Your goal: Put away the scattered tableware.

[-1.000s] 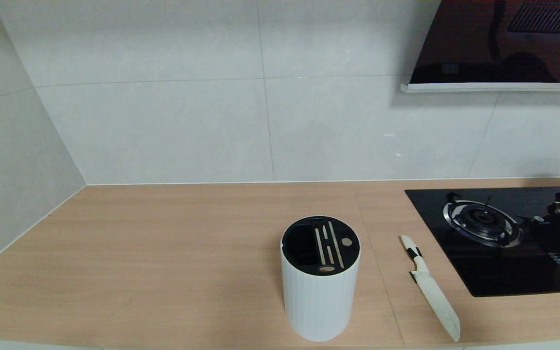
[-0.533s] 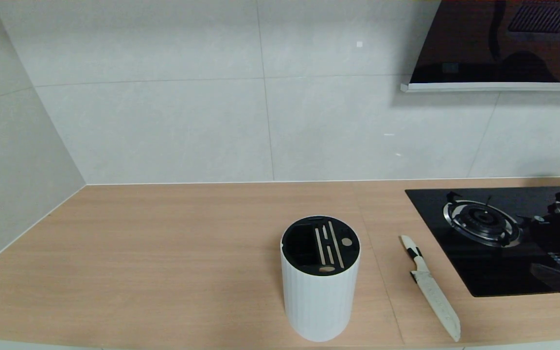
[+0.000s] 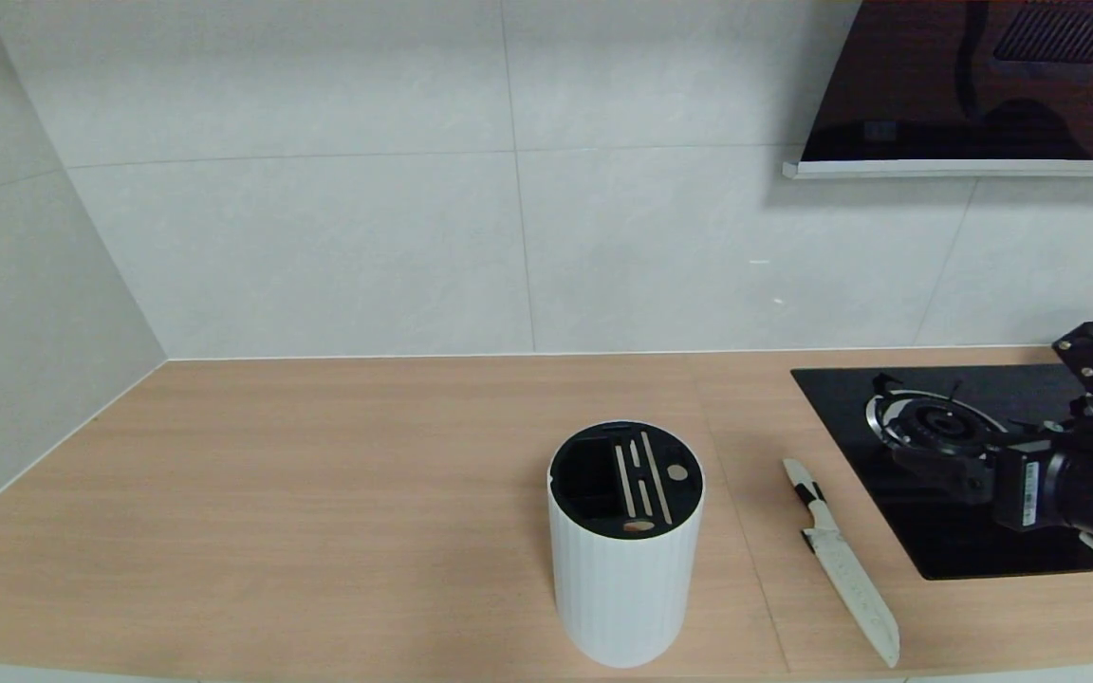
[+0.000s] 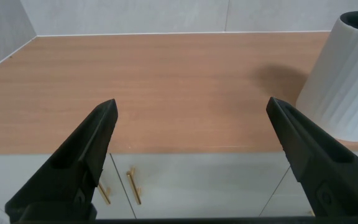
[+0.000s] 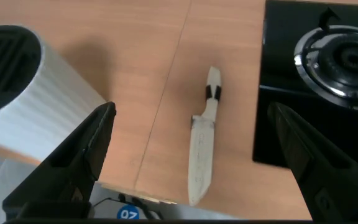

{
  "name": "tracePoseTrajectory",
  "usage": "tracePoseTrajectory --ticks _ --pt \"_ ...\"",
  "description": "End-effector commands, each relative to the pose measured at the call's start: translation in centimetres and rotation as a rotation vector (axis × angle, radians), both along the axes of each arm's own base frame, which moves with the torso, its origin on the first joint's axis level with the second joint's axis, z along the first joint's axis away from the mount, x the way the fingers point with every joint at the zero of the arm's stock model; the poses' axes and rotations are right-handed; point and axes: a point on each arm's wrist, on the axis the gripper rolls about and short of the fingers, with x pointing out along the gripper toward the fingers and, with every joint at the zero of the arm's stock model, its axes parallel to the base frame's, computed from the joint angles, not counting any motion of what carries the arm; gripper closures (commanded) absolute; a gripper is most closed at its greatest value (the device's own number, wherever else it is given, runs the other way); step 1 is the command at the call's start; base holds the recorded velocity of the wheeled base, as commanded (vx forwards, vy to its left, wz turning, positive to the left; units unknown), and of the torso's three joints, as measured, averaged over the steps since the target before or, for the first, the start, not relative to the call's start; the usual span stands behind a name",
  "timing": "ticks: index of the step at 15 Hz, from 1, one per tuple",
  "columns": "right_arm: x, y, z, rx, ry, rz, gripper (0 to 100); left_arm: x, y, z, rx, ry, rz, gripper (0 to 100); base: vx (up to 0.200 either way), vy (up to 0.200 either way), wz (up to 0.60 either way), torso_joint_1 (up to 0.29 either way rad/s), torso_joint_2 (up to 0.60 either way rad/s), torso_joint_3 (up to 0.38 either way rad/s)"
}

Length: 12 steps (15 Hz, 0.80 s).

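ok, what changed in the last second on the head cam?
The right pincer swung in from the right edge, over the stove, toward the knife; it is open and holds nothing. The knife and the white knife holder stayed where they were on the counter.

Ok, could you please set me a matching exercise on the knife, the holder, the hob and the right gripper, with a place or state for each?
1. knife
2. white holder
3. hob
4. right gripper

a. stands upright on the counter
b. open, held in the air
c. lies flat between two of the others
d. set into the counter at the robot's right

Pairs: 1-c, 2-a, 3-d, 4-b.
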Motion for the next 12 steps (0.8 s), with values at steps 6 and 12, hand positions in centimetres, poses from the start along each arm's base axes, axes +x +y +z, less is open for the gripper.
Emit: tracePoseTrajectory --ticks 6,12 --pt "4.5 1.5 -6.3 -0.069 0.262 0.012 0 0.0 0.0 0.0 0.0 0.0 0.0 0 0.0 0.0 0.0 0.0 0.0 0.0" --pt "7.0 2.0 -11.2 -0.108 0.324 -0.029 0 0.0 0.0 0.0 0.0 0.0 0.0 0 0.0 0.0 0.0 0.0 0.0 0.0"
